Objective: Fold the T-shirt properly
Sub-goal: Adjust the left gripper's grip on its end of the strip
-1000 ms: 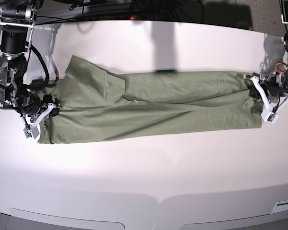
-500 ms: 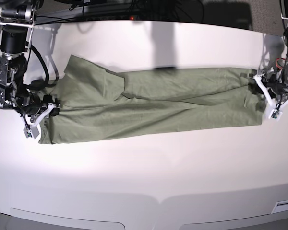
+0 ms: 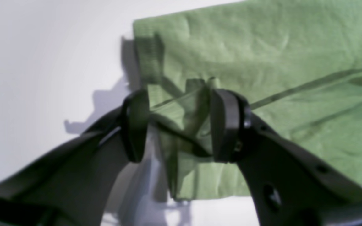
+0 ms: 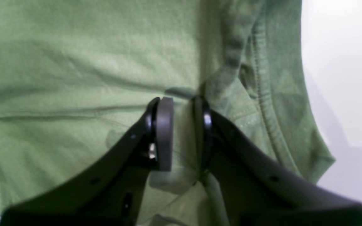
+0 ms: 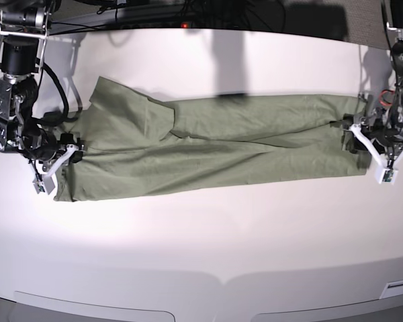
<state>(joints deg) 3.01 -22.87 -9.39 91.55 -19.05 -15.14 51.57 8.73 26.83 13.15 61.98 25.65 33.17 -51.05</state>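
Left wrist view
- T-shirt (image 3: 262, 78): green cloth filling the 12-to-4 o'clock part, one short end toward 9 o'clock, lying on the pale worktop (image 3: 42, 62).
- Left gripper (image 3: 178, 125): jaws spread apart, a raised pleat of the cloth's edge standing between them; seems slack, touching at most one pad, so judged open rather than clamped.

Right wrist view
- T-shirt (image 4: 74, 62): fills nearly the whole frame; ribbed collar band running from 12 down toward 4 o'clock, bare worktop (image 4: 341, 62) at 3 o'clock.
- Right gripper (image 4: 182, 135): jaws narrowly parted with the cloth lying loose beneath them just beside the collar; judged not gripping the T-shirt.

Base view
- T-shirt (image 5: 221, 147): long narrow band stretched from 9 to 3 o'clock across the white worktop (image 5: 201, 255), a sleeve flap showing near 10 o'clock.
- Right gripper (image 5: 54, 164): at 9 o'clock, on the collar end.
- Left gripper (image 5: 369, 151): at 3 o'clock, at the hem end, partly over the cloth's edge.

Progress
- Done: sides seemingly folded inward lengthwise, giving the narrow strip.
- Left: crosswise folds, hem end toward collar end, not yet made.
- Judgement: roughly midway; hem end needs a fresh grasp.
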